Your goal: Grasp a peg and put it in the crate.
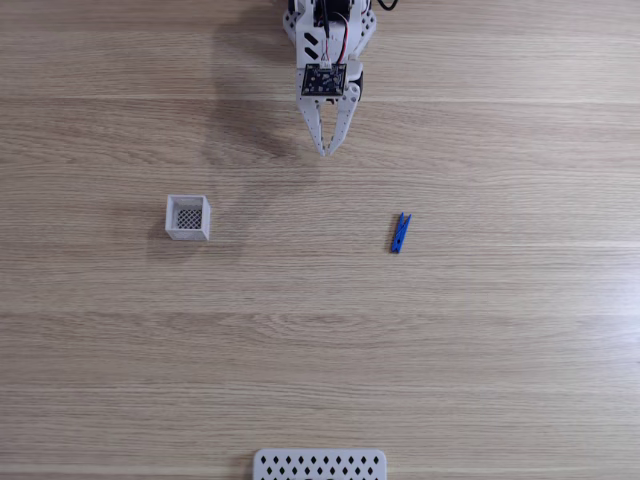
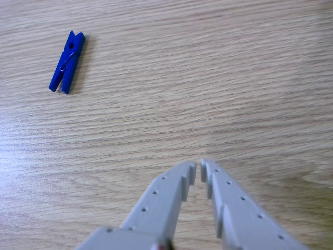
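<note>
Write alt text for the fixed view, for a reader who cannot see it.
Seen from above, a blue peg lies on a wooden table, right of centre, untouched. The arm's end effector points down from the top edge with fingers nearly closed and nothing between them. A small white crate sits to the left, and a perforated white panel lies at the bottom edge.

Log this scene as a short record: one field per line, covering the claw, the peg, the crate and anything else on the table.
claw: shut or nearly so, holding nothing, near the top edge in the fixed view
peg: blue, lying flat on the table, apart from the claw
crate: white, open-topped, nothing in it, left of the peg in the fixed view
panel: white, diamond holes, at the bottom edge
table: light wood grain
</note>
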Robot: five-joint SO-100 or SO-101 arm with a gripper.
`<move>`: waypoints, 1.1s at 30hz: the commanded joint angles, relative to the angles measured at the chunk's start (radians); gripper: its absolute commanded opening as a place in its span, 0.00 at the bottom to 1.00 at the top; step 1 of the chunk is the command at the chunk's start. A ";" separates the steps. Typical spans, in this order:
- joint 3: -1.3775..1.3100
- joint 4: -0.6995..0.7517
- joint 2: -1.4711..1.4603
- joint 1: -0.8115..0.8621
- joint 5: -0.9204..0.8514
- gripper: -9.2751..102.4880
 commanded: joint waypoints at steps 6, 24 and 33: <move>0.021 0.003 -0.002 -0.006 0.002 0.08; -0.673 0.098 -0.882 -0.057 0.008 0.08; -1.411 0.387 -1.470 -0.279 0.336 0.08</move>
